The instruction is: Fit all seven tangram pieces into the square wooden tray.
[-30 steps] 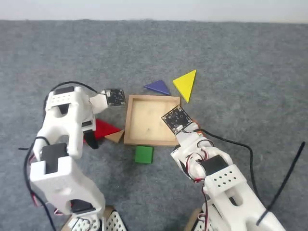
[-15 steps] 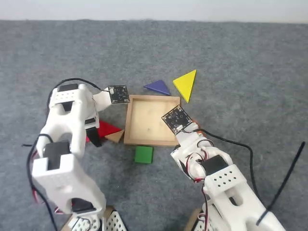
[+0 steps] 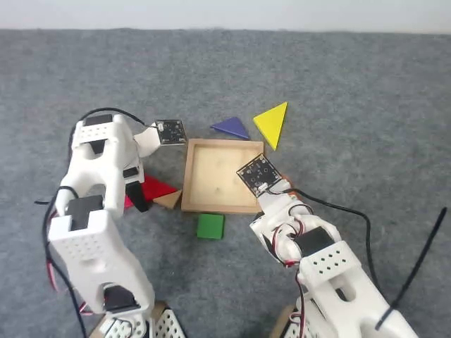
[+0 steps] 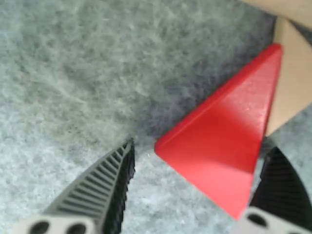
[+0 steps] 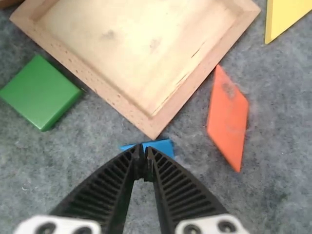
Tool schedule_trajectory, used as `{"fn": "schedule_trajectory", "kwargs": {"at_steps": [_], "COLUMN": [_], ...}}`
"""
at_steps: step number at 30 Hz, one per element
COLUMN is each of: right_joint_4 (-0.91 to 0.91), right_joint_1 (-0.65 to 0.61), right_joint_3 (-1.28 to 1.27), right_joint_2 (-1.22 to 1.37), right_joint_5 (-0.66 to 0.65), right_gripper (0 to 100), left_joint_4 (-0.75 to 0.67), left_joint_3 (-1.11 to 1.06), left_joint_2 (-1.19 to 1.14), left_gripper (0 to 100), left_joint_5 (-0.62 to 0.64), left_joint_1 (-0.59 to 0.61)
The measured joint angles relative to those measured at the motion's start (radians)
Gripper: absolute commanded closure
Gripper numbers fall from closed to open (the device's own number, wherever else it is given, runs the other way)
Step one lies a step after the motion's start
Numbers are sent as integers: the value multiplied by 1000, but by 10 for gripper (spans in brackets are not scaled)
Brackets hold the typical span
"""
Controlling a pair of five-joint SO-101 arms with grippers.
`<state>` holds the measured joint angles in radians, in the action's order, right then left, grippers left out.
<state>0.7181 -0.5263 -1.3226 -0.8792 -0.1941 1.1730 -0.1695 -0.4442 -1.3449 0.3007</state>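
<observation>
Currently the released left hand (image 4: 200, 151) straddles a red triangular piece (image 4: 219, 146); the clenched right hand (image 5: 145, 151) hovers beside the square wooden tray (image 5: 97, 80).

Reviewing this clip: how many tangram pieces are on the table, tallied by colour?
red triangle: 1
tan triangle: 1
green square: 1
dark blue triangle: 1
yellow triangle: 1
orange parallelogram: 1
light blue piece: 1
Total: 7, all outside the wooden tray.
</observation>
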Motion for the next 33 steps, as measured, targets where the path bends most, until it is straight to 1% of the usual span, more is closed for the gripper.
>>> {"fn": "schedule_trajectory", "kwargs": {"at_steps": [13,22,26,33], "right_joint_4": [0,0,0,0], "right_joint_1": [0,0,0,0], "right_joint_3": [0,0,0,0], "right_joint_2": [0,0,0,0], "right_joint_5": [0,0,0,0], "right_gripper": [992,992,992,992], "left_joint_4": [2,3,5,3], "left_joint_3": [0,0,0,-68], "left_joint_2": [-2,-2,5,69], "left_gripper": [686,691,725,728], "left_joint_5": [3,6,6,8], "left_joint_1": [2,2,5,6]}}
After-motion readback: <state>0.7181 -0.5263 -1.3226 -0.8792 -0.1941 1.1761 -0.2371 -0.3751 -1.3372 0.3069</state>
